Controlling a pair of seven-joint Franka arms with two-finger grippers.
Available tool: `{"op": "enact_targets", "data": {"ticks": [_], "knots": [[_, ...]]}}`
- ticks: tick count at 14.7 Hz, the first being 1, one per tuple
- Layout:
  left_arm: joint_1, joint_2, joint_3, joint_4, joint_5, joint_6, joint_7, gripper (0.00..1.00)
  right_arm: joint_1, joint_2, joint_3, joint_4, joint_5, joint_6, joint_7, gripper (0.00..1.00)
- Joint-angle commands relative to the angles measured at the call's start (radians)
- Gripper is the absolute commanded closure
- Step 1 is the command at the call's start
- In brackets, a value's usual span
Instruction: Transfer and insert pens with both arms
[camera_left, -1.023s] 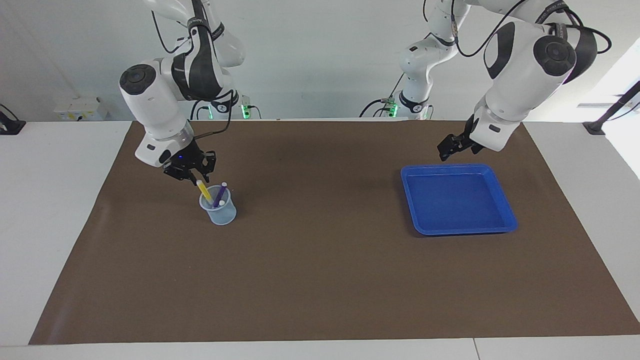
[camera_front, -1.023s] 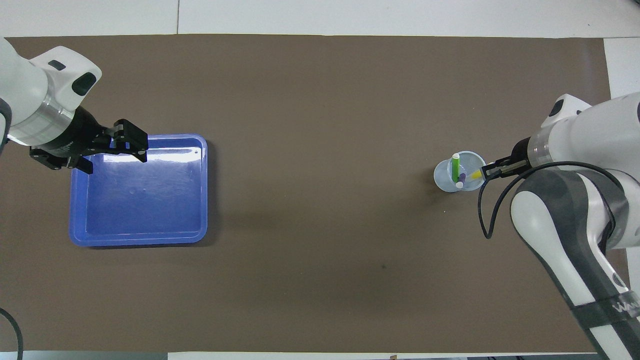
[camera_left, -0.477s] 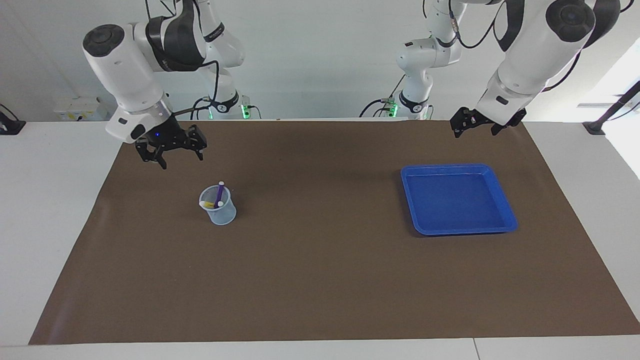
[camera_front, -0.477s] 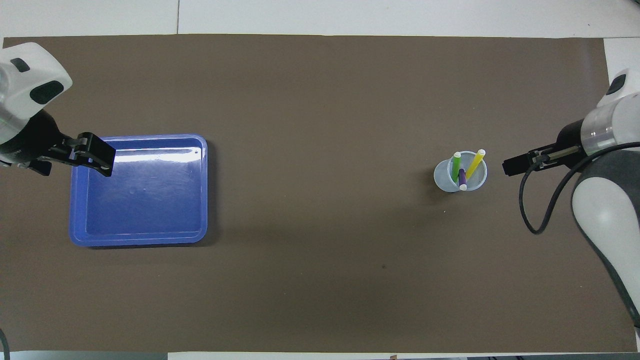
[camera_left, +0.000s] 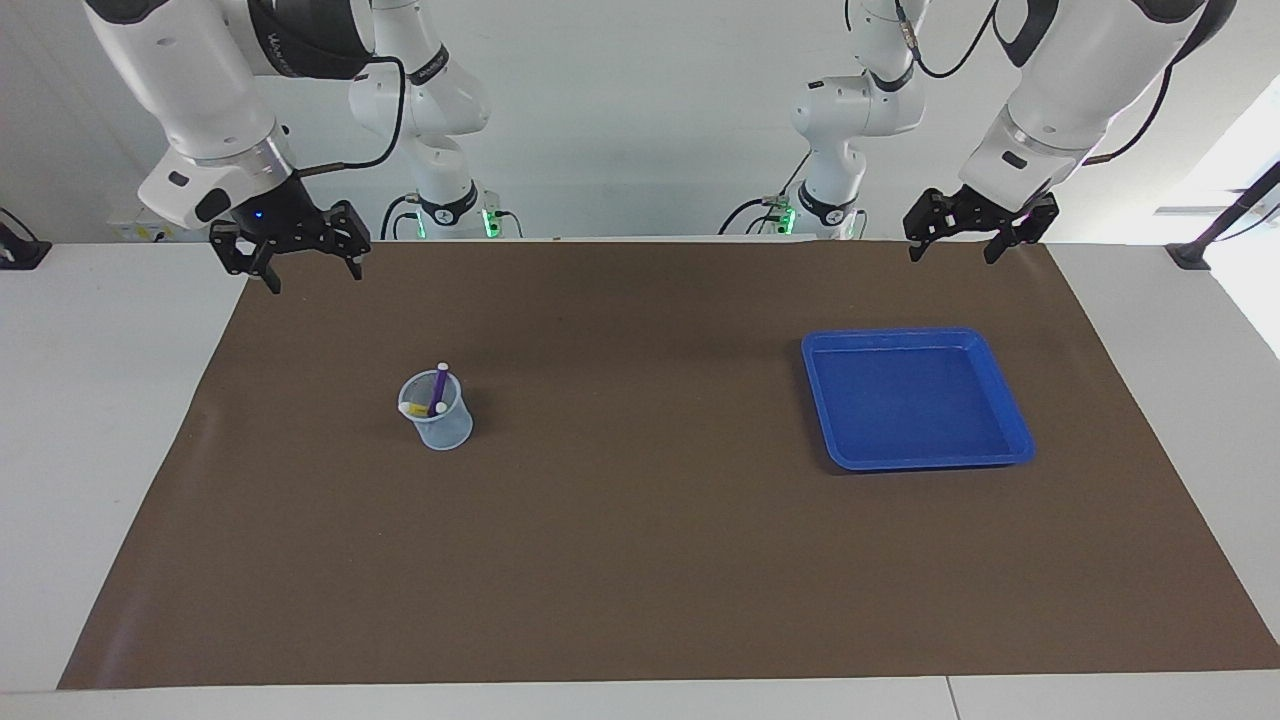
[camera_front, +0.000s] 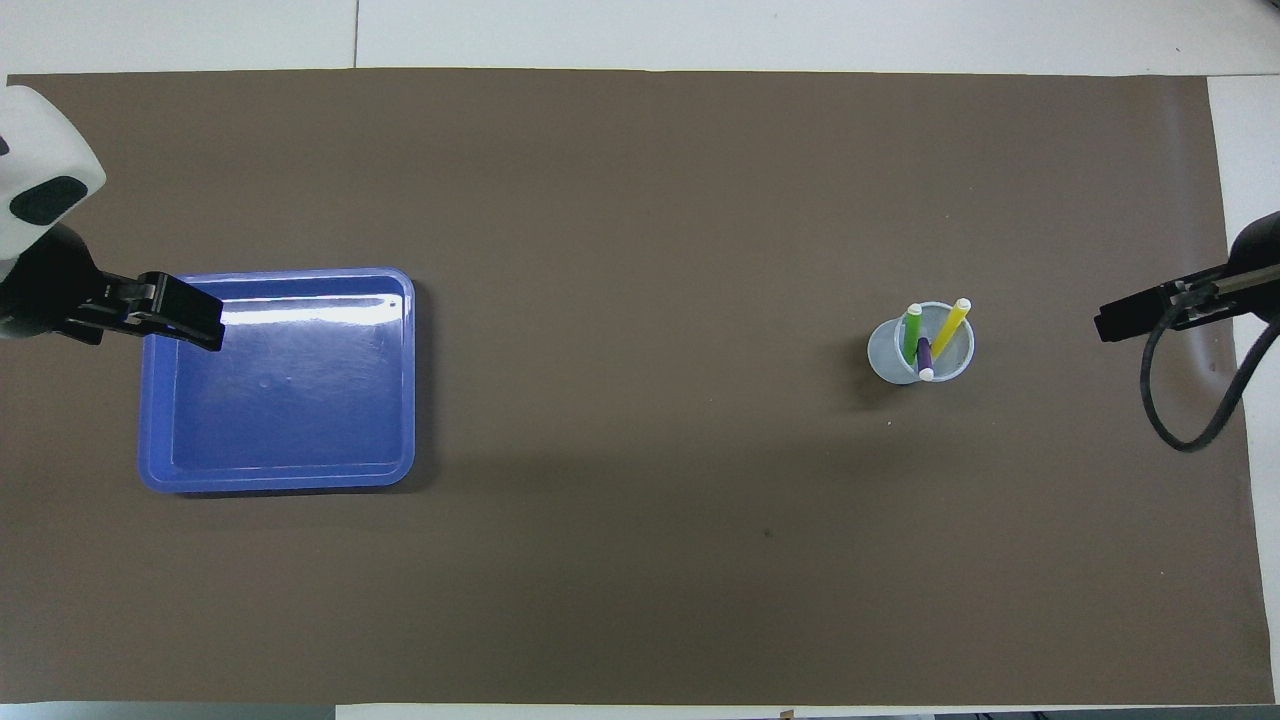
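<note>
From the facing camera, both arms hung high at the robots' edge of the brown mat. The right gripper (camera_left: 302, 262) hovered over the mat's corner at the right arm's end, black fingers spread wide and pointing down, nothing between them. The left gripper (camera_left: 968, 236) did likewise over the mat's edge, above the strip between the robots and the blue tray (camera_left: 1010, 400), fingers also parted and empty. That looked like a parked posture, clear of the work.

Toward the right arm's end stood a small translucent cup (camera_left: 437, 420), thin-walled plastic, flaring slightly to its rim. The purple pen (camera_left: 438, 389) leaned out of it, pale cap uppermost. The yellow pen (camera_left: 412, 408) showed only as a sliver at the rim, and the green one could not be made out from this side, probably hidden by the cup wall.

From overhead, all three were plain: the green pen (camera_front: 911, 333), purple pen and yellow pen splayed against the cup rim, slim cylinders with whitish caps up, propped because the cup is too shallow to swallow them. The tray, glossy hard plastic with rounded corners and a raised lip, held nothing, so the transfer appeared finished. The left gripper's tip overlapped the tray's corner here only by height; the right gripper's tip sat at the frame's edge.
</note>
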Motion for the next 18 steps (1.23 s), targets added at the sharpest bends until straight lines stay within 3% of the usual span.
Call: {"op": "enact_targets", "data": {"ticks": [1, 5, 7, 18], "knots": [[-0.021, -0.033, 0.015, -0.037, -0.005, 0.021, -0.006, 0.0, 0.041, 0.025, -0.049, 0.043, -0.026, -0.046, 0.033, 0.0], [-0.024, -0.033, 0.013, -0.037, -0.006, 0.003, -0.007, 0.0, 0.002, 0.019, -0.038, 0.037, -0.019, -0.049, 0.037, 0.0], [-0.025, -0.032, 0.013, -0.032, -0.005, 0.015, -0.009, 0.0, -0.001, -0.026, -0.038, -0.017, -0.017, -0.053, 0.039, 0.0], [-0.041, -0.032, 0.015, -0.026, 0.004, 0.033, -0.035, 0.0, -0.03, -0.023, -0.038, -0.015, -0.01, -0.028, 0.054, 0.0]]}}
